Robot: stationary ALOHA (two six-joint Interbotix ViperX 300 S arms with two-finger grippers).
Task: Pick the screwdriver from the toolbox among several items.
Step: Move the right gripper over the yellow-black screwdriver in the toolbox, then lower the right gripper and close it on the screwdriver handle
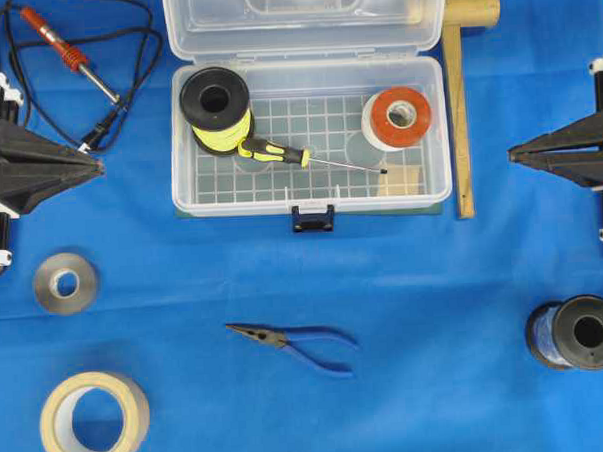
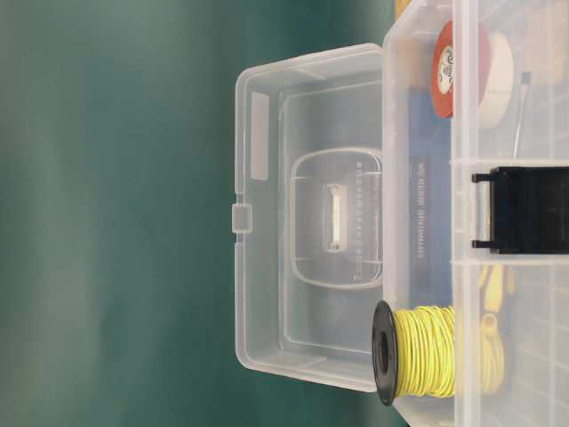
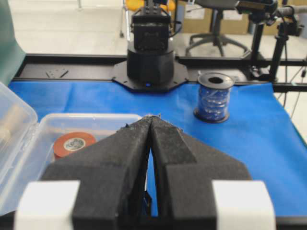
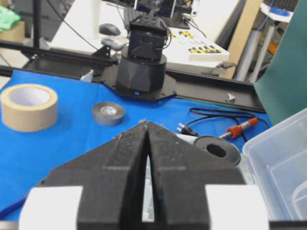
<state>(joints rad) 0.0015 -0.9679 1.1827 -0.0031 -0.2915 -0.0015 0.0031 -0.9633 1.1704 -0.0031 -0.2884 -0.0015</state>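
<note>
Screwdriver [image 1: 278, 154] lay inside the open toolbox [image 1: 432, 130], its handle against the yellow wire spool [image 1: 216, 112], its shaft pointing toward the tan block [image 1: 400, 181] below the orange tape roll [image 1: 398, 118]. Left gripper [image 1: 97, 168] and right gripper [image 1: 514, 156] sat outside the box, jaws closed on nothing.

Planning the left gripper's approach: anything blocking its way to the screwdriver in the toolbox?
Lid's open. The yellow wire spool touches the screwdriver handle on the left gripper side, and the toolbox wall stands between; from above nothing covers it.
</note>
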